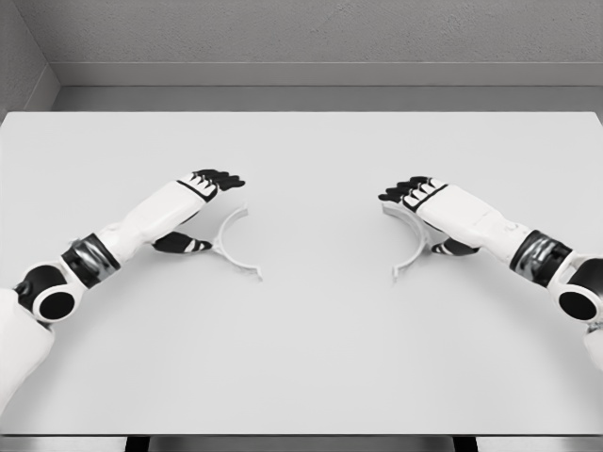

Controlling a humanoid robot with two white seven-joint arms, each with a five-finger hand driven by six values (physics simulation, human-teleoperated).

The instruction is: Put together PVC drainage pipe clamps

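Clamp halves: two white half-ring pcs on the white table, one mid-left, one mid-right of frame, well apart, open sides facing each other, backs bowed outward.
Near edge: table [301,377] front edge runs along bottom of frame; broad bare strip btwn it and both arms.
Left arm: enters lower left, forearm angled up-right toward centre-left.
Left hand [200,202]: over the left clamp half [229,247]; dark fingers [219,178] extended above its upper end, thumb low beside the arc's left side. Fingers apart, not clamped; contact w/ clamp can't be told.
Left clamp half: lower flange tip points down-right, approx centre-left of frame; upper end just under the fingers.
Right arm: enters from right edge, forearm angled up-left.
Right hand [426,202]: over the right clamp half [413,247]; fingers [403,189] extended leftward above its upper end, thumb low at the arc's right. Fingers apart, no grip seen.
Right clamp half: lower tip points down-left, right of centre.
Centre gap: wide bare table btwn the two halves.
Far side: bare table up to far edge in upper third of frame; grey wall [301,38] behind.
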